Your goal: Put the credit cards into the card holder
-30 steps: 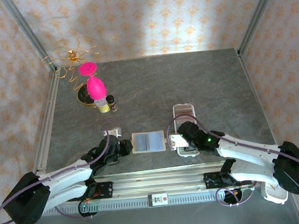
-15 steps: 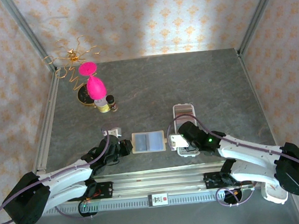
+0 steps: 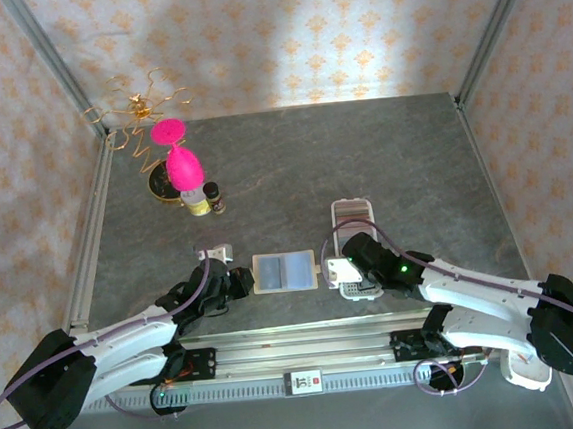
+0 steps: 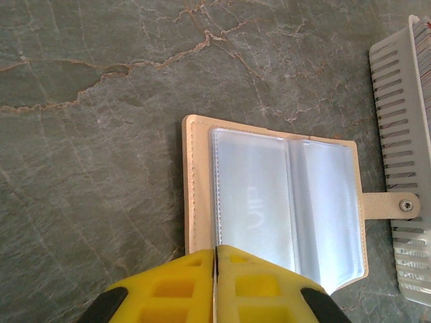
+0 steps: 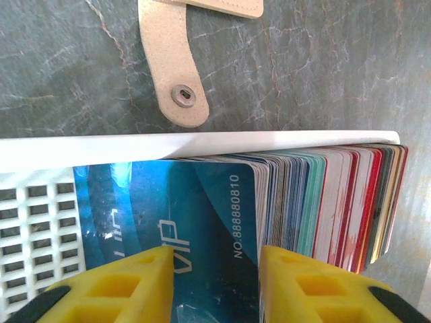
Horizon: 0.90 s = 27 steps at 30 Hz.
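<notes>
Across the middle of the top view we see one grey, veined table [image 3: 392,155], walled by patterned paper. Two arms reach up from the bottom edge: the left arm [image 3: 127,339] from the lower left and the right arm [image 3: 474,288] from the lower right, with both wrists near the centre.

At the upper left we count one gold wire ornament [image 3: 142,107] and, just below it, one pink object [image 3: 179,159] in two rounded parts.

Right of centre lies one long white slotted tray [image 3: 352,214], its lower end under the right wrist. Just left of it, at the centre, the one card holder [image 3: 286,272] lies open and flat, with two clear sleeves [image 4: 252,202] side by side inside its tan rim.

The left gripper [image 4: 214,286] has its two yellow fingers pressed together with nothing between them. It sits at the bottom of the left wrist view, over the holder's near edge, and we cannot tell whether it touches the holder. The right gripper [image 5: 214,282] has its two fingers [image 5: 128,286] parted, with the face of one blue card [image 5: 202,208] in the gap. We cannot tell whether either pad touches that card.

The credit cards [image 5: 323,202] stand on edge in one tight stack in the tray, at the right of the right wrist view, too many for us to count. The blue card leans at the front of the stack.

Two small bottles [image 3: 206,198] stand side by side at the foot of the pink object. The holder's one snap tab [image 5: 176,81] points toward the tray, its tip just beside the tray's rim.
</notes>
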Each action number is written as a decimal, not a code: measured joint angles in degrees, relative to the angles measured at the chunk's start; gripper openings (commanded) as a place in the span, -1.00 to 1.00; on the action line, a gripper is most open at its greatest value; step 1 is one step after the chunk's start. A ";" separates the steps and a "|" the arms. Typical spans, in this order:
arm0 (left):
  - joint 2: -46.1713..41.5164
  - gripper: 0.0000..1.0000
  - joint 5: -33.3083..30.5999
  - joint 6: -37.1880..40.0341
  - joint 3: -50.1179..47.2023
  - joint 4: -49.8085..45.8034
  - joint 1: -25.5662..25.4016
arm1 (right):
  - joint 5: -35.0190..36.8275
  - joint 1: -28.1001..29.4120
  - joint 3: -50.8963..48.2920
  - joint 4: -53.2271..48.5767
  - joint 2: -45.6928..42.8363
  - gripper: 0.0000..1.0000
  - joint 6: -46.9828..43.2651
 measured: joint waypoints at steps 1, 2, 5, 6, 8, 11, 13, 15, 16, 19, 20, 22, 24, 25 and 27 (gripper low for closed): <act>0.00 -0.79 0.00 0.00 0.00 0.00 0.00 | -0.04 0.00 0.00 -0.07 0.00 -0.28 0.00; 0.00 -0.79 0.00 0.00 0.00 0.00 0.00 | -0.09 0.00 0.00 -0.09 0.00 -0.28 -0.02; 0.00 -0.80 -0.02 -0.02 0.00 -0.02 0.00 | -0.13 0.00 0.00 -0.24 0.00 -0.29 -0.02; 0.00 -0.80 0.00 0.00 0.00 0.00 0.00 | -0.13 0.00 0.00 -0.24 0.00 -0.30 -0.02; 0.00 -0.80 -0.02 -0.02 0.00 0.00 0.00 | -0.13 0.00 -0.09 -0.24 -0.20 -0.32 -0.04; 0.00 -0.81 0.00 -0.15 0.00 0.00 0.00 | -0.04 0.00 -0.33 -0.31 -0.68 -0.35 -0.04; 0.00 -0.81 0.00 -0.17 0.00 0.00 0.00 | 0.04 0.00 -0.44 -0.35 -0.96 -0.38 -0.04; 0.00 -0.82 0.00 -0.17 0.00 0.00 0.00 | 0.07 0.00 -0.48 -0.42 -1.11 -0.42 -0.07; 0.00 -0.82 0.00 -0.20 0.00 0.00 0.00 | 0.09 0.00 -0.48 -0.44 -1.18 -0.45 -0.17; 0.00 -0.82 0.00 -0.22 0.00 0.00 0.00 | 0.09 0.00 -0.55 -0.44 -1.33 -0.50 -0.24; 0.00 -0.83 0.00 -0.22 0.00 0.00 0.00 | 0.09 0.00 -0.59 -0.44 -1.44 -0.51 -0.26; 0.00 -0.83 0.00 -0.33 0.00 -0.02 0.00 | 0.13 0.00 -0.63 -0.46 -1.75 -0.53 -0.26; 0.00 -0.83 0.00 -0.42 0.00 -0.04 0.00 | 0.24 0.00 -0.63 -0.50 -1.99 -0.55 -0.26; 0.00 -0.83 0.00 -0.42 0.00 -0.07 0.00 | 0.26 0.00 -0.63 -0.52 -2.05 -0.56 -0.26; -0.02 -0.83 0.00 -0.42 0.00 -0.20 0.00 | 0.26 0.00 -0.63 -0.68 -2.27 -0.57 -0.26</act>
